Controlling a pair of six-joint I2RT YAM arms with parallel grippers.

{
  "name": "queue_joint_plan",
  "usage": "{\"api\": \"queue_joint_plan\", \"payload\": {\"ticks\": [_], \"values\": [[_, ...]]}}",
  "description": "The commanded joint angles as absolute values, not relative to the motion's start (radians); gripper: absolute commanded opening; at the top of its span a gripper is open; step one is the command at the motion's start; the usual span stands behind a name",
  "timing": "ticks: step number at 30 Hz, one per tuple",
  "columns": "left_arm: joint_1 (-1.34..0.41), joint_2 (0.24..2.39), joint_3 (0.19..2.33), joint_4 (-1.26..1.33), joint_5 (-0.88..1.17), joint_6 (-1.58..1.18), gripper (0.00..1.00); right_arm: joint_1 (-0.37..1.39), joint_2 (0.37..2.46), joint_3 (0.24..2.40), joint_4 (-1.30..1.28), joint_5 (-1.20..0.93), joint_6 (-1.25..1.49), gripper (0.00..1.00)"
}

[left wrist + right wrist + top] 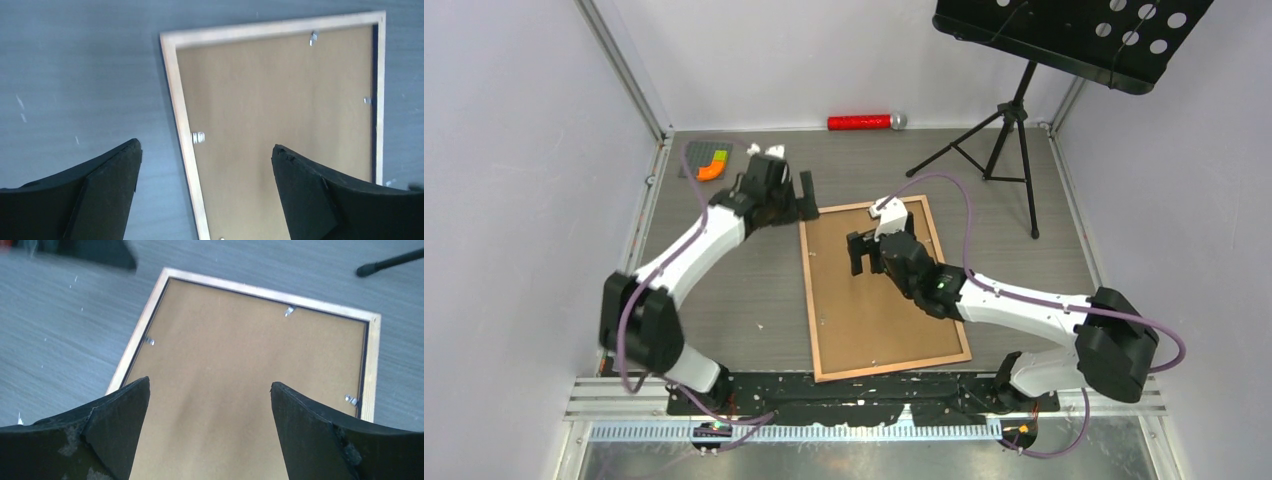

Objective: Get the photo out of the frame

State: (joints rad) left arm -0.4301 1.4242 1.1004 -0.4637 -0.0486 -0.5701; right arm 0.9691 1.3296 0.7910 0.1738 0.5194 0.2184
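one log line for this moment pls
frame: face down on table | backing board: in frame | photo: not visible | left tool: open, by frame corner | right tool: open, over backing board

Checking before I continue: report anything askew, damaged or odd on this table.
The frame lies face down, turned slightly askew to the edges of the table, its brown backing board up, with small metal clips along its edges. No damage or spill shows.
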Motion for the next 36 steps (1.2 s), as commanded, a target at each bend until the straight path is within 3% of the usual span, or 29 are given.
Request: {"api": "queue_joint_plan", "payload": {"ticks": [1, 6, 11, 20, 36], "values": [[-0.366, 1.694, 1.431, -0.663, 0.049, -0.325, 0.99, 0.95, 1.245, 0.748, 0.129, 0.434, 0.279, 0.96], [-0.345, 1.93, 1.643, -0.822, -0.013, -0.36, 0.87, 0.948, 1.191, 0.708, 0.102, 0.518, 0.299, 0.96], [-0.345, 1.992, 1.602, -0.783, 0.009, -0.443, 0.83, 0.944, 1.188, 0.693, 0.08, 0.552, 0.319, 0.96], [-0.345, 2.056, 1.574, -0.794, -0.048, -0.516, 0.61, 0.942, 1.206, 0.679, 0.075, 0.555, 0.345, 0.96], [-0.39, 2.025, 1.475, -0.86, -0.016, -0.638, 0.49, 0.94, 1.198, 0.641, 0.132, 0.552, 0.351, 0.96]]}}
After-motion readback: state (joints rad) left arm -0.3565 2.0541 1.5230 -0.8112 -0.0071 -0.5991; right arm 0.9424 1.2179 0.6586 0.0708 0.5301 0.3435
